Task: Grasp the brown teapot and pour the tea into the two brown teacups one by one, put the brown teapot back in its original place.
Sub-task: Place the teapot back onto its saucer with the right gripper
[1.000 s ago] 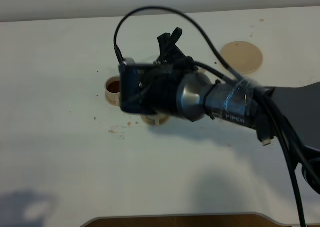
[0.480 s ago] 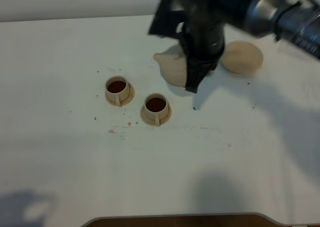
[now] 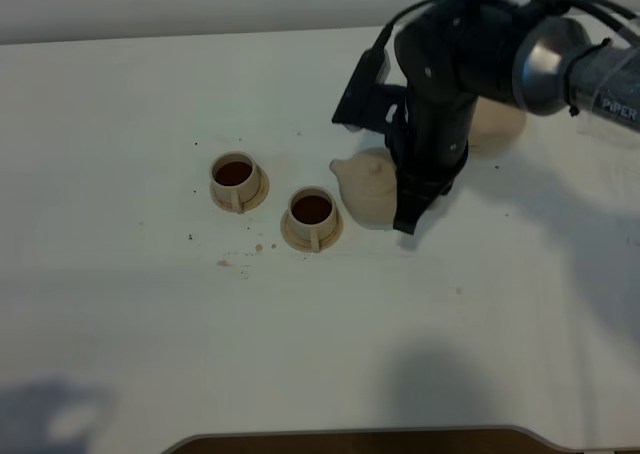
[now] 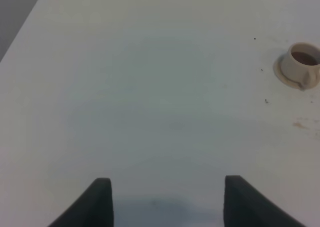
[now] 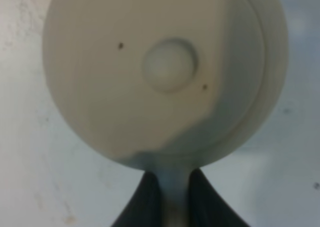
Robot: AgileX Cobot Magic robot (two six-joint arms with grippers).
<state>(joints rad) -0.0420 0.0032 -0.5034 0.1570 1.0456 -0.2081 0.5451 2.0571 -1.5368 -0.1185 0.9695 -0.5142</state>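
— Right gripper (image 3: 408, 219) was clamped on what, exactly?

— Its jaws were pinched tight on the loop handle of the brown teapot (image 3: 370, 186), whose spout pointed toward the two brown teacups (image 3: 312, 217). From the right wrist camera the knobbed lid (image 5: 170, 65) filled the view, with the handle squeezed between the dark fingers (image 5: 145, 202).

— And the cups?

— Both stood on the white tabletop (image 3: 150, 324), each holding dark tea (image 3: 234, 173). The teapot was just beside the nearer cup; the saucer disc (image 3: 500, 124) lay behind the arm, partly hidden.

— Left gripper (image 4: 165, 199)?

— Spread wide, holding nothing, above bare tabletop with one cup off to the side.
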